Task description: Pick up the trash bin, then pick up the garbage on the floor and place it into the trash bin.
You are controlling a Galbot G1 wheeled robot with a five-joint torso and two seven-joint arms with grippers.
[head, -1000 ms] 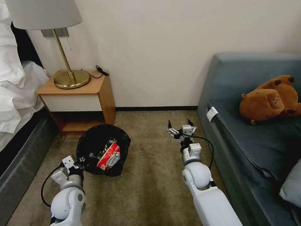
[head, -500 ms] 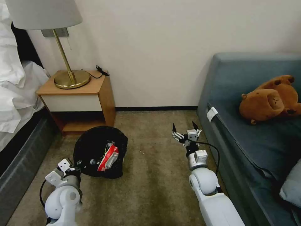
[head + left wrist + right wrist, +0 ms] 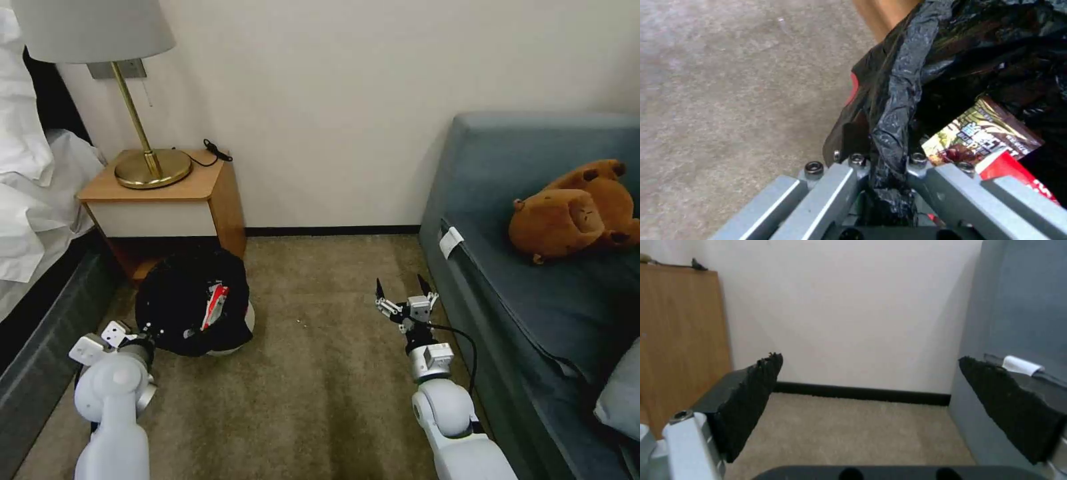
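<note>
Left gripper (image 3: 148, 331): I see it low on my left side, pinched tight on the rim of the trash bin. In the left wrist view its fingers (image 3: 831, 186) squeeze a fold of the black bag between them.

Trash bin (image 3: 190, 300): it sits in front of the nightstand (image 3: 167, 200), near the bed (image 3: 40, 280). It tips a bit, and a strip of its white body peeks out under the black bag on the side toward the middle of the room. I cannot tell if it touches the carpet (image 3: 320, 373).

Garbage: it is inside the bin. I see a crushed red-and-white cup (image 3: 213, 303) poking up in there. The left wrist view shows a brown-gold snack wrapper (image 3: 982, 133) lying next to the red cup, both in the black bag.

Right gripper (image 3: 405, 293): it hangs over the bare carpet beside the blue sofa (image 3: 533, 280), well apart from the bin. Its two black pads (image 3: 751, 396) are spread wide and hold nothing.

Sofa: a brown stuffed toy (image 3: 577, 210) lies on the seat.

Nightstand: a gold lamp (image 3: 143, 163) stands on top.
</note>
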